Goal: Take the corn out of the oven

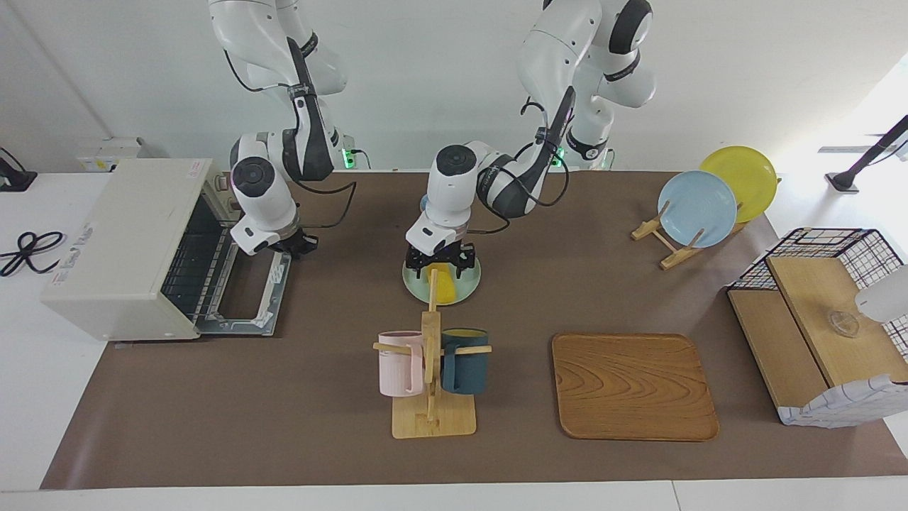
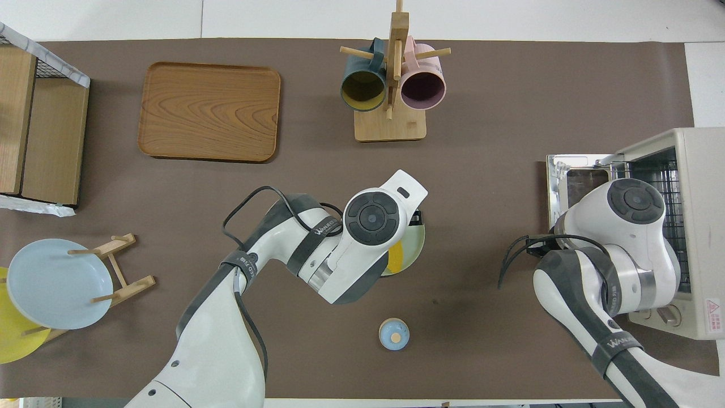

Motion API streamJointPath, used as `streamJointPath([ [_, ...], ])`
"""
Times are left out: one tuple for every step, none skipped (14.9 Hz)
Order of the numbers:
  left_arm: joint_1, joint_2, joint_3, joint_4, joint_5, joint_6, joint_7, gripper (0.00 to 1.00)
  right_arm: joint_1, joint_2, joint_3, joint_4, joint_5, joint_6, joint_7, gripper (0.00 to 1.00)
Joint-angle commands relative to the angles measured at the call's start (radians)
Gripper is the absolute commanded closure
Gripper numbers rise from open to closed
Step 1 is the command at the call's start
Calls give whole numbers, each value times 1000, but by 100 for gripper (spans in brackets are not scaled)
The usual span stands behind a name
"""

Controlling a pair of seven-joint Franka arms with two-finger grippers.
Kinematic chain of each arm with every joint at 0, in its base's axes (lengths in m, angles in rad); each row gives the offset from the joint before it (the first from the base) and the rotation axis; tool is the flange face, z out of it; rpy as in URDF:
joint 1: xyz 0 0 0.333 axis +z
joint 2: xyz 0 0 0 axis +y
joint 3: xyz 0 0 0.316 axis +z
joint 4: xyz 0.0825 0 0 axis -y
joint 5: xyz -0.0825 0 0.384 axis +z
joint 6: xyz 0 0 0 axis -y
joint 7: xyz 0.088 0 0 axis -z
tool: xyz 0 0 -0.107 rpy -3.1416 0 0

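The cream-white oven [image 1: 120, 248] stands at the right arm's end of the table with its door [image 1: 248, 294] folded down open; its wire rack [image 1: 188, 259] looks empty. It also shows in the overhead view [image 2: 699, 226]. The yellow corn [image 1: 444, 284] lies on a pale green plate [image 1: 468, 284] at the table's middle, outside the oven, and also shows in the overhead view [image 2: 395, 258]. My left gripper [image 1: 440, 266] is low over the plate, fingers spread open astride the corn's end. My right gripper [image 1: 296, 246] hangs over the open door's edge nearest the robots.
A wooden mug rack [image 1: 431, 397] with a pink and a dark teal mug stands just farther out than the plate. A wooden tray [image 1: 633, 387], a rack with a blue and a yellow plate [image 1: 699, 209], a wire basket with boards [image 1: 823, 326] and a small blue cap [image 2: 393, 333] are there too.
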Motion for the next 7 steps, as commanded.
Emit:
streamJointPath([
  [-23, -3, 18, -13, 29, 1, -12, 23, -54, -32, -3, 27, -82, -66, -43, 100],
  [-26, -3, 18, -13, 29, -8, -12, 48, -54, -38, -4, 54, -82, -106, -63, 100],
  [-26, -5, 19, -13, 29, -14, -12, 81, -54, -43, -4, 87, -84, -150, -72, 100],
  [-26, -5, 21, -11, 29, -17, -12, 100, -54, -44, -4, 117, -88, -196, -78, 100],
  [-26, -5, 21, -7, 29, -22, -12, 100, -54, -44, -4, 154, -90, -253, -86, 100],
  [-21, -5, 21, 1, 29, -31, -11, 100, -54, -47, -4, 191, -90, -304, -89, 100],
  [-14, -5, 21, 22, 27, -46, -9, 100, -54, -56, -4, 219, -91, -344, -104, 99],
])
